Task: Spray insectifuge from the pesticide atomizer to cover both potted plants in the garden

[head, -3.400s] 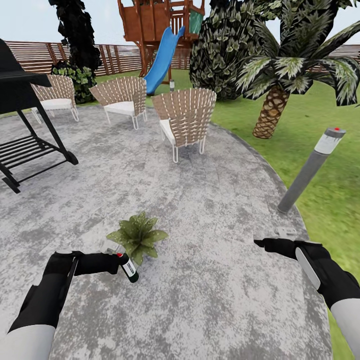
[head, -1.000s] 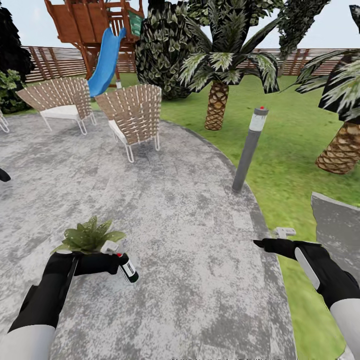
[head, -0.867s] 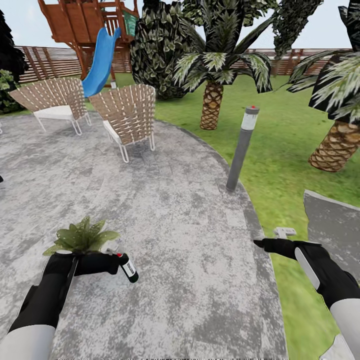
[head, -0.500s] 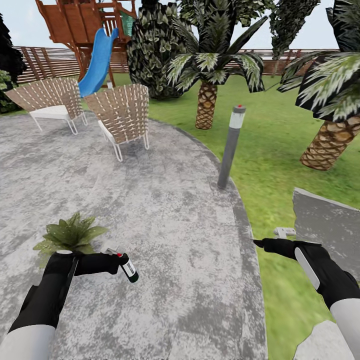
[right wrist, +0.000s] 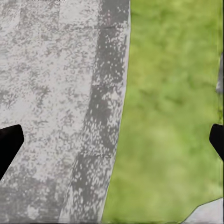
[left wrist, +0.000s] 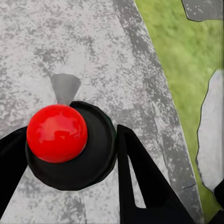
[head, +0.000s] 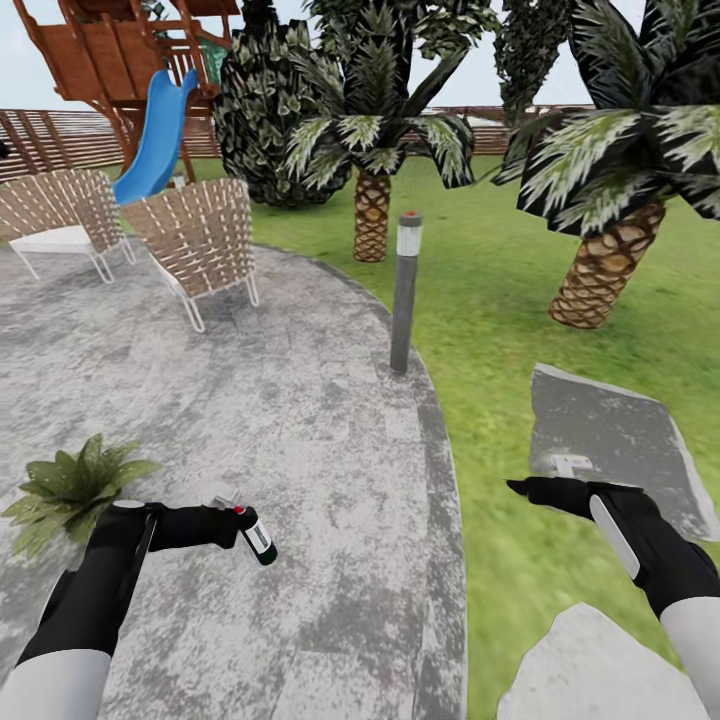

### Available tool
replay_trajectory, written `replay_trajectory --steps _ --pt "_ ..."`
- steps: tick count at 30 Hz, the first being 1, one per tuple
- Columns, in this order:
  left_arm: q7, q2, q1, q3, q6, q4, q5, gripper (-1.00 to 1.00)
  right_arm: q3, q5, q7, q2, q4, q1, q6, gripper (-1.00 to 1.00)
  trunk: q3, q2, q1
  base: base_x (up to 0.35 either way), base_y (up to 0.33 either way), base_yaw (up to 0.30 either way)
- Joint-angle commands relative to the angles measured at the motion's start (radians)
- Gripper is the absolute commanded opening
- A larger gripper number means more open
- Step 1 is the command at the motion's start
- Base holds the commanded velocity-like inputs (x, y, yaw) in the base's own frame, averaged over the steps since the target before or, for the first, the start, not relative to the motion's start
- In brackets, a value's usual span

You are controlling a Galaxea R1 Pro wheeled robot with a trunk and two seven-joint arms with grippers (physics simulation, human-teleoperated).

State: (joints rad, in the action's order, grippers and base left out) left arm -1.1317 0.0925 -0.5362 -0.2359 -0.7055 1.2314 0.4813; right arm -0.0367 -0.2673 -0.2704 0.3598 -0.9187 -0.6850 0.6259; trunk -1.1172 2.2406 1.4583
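My left gripper (head: 236,520) is shut on the pesticide atomizer (head: 260,543), a slim dark green bottle with a white label, held tilted over the grey paving. The left wrist view looks onto the bottle's dark round end and a red knob (left wrist: 57,133), with black fingers (left wrist: 140,182) on either side. One potted plant (head: 68,485), a low rosette of light-green leaves, sits on the paving just left of that hand. My right gripper (head: 520,487) hangs open above the paving's edge, and in the right wrist view its fingertips (right wrist: 8,144) stand far apart with nothing between them.
A grey bollard post (head: 403,290) stands at the paving's rim ahead. Grey stepping stones (head: 610,440) lie in the lawn (head: 480,300) to the right. Palms (head: 372,215), a dark bush, two woven chairs (head: 200,240), a playset with a blue slide (head: 155,140) and the slatted fence stand farther back.
The whole view has swung to the right, so the plant, chairs and bollard sit further left in the picture and more lawn and stones show. Both grippers keep their pose.
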Motion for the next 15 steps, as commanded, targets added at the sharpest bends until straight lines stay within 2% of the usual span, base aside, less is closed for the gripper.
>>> replay_trajectory --steps 1,15 --pt "-0.010 0.000 -0.001 -0.002 -0.008 0.002 0.008 -1.00 -0.002 -0.001 -0.001 0.001 0.000 -0.001 0.003 1.00 -0.001 0.000 0.000 -0.006 -0.334 -0.270" --pt "-0.008 0.000 -0.001 -0.003 -0.008 -0.002 0.008 -1.00 -0.002 -0.001 -0.001 0.001 0.000 -0.001 0.003 1.00 -0.001 0.000 0.000 -0.001 -0.340 -0.270"
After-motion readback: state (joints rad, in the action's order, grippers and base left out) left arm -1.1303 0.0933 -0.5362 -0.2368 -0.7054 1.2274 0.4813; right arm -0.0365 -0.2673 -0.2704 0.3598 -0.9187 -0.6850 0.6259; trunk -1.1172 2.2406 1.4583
